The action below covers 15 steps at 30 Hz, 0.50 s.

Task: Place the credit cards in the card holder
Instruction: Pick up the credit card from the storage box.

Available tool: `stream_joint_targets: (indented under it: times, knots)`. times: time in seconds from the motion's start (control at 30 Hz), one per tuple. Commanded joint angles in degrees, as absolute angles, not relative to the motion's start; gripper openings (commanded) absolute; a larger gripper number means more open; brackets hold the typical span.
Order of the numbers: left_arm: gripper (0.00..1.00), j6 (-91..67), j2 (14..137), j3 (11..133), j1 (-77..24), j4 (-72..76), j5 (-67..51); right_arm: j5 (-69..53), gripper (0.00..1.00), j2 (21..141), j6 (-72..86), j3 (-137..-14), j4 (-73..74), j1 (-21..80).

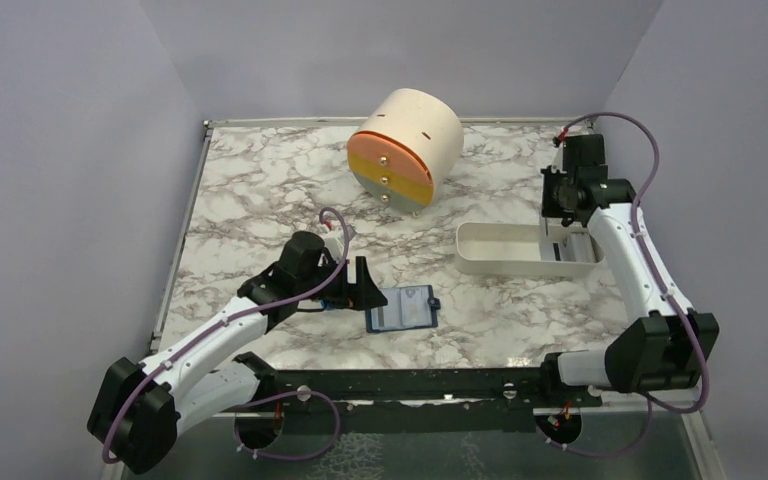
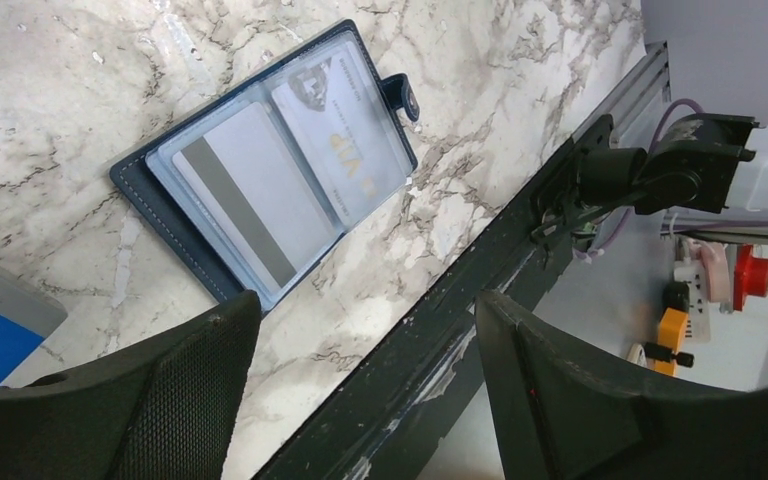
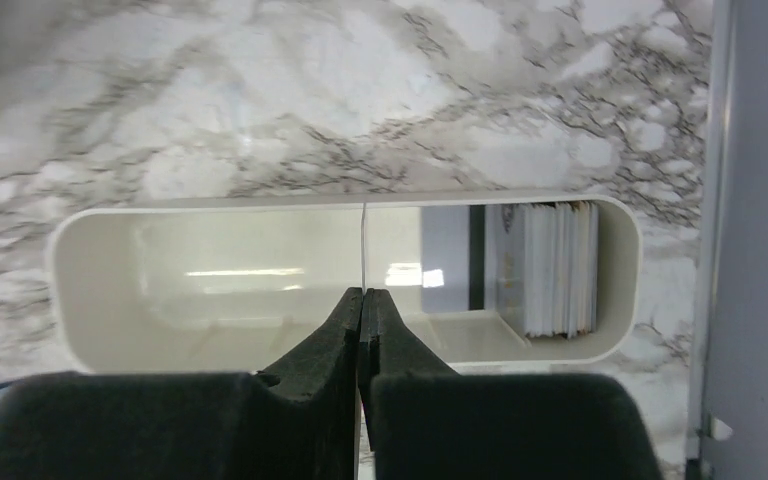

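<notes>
- Bench (image 1: 260,190): slick marble. A dropped card would lie flat and be hard to lift.
- Tray (image 3: 90,290): white, on the right side. The card stack (image 3: 550,270) stands on edge at its right end.
- Card holder (image 1: 403,308): lies open near the front rail, with slotted cards (image 2: 250,195) in both sleeves.
- Left claw (image 2: 365,305): spread, empty, just beside the holder.
- Right claw (image 3: 362,297): pressed together on the held card (image 3: 362,245), edge-on over the tray. The pinch looks shallow, so the card may swivel or slip in transit.
</notes>
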<state>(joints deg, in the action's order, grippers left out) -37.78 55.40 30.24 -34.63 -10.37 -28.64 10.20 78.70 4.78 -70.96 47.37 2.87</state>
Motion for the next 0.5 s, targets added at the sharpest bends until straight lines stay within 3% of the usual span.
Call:
stream_joint_targets:
  times: [0.0,0.23,0.47]
  knots:
    - [0.80,-38.51,53.75,31.37,-34.96,-11.36,-26.35,-3.85,0.01,73.35,7.53,-72.97,48.79,2.55]
    - [0.77,-44.73,51.65,31.22,-34.98,-7.21,-28.12,-20.04,0.01,64.84,12.61,-67.97,43.55,5.36]
    - [0.76,-51.30,49.80,31.01,-34.98,-0.41,-30.23,-37.85,0.01,54.77,26.54,-54.54,28.62,8.81]
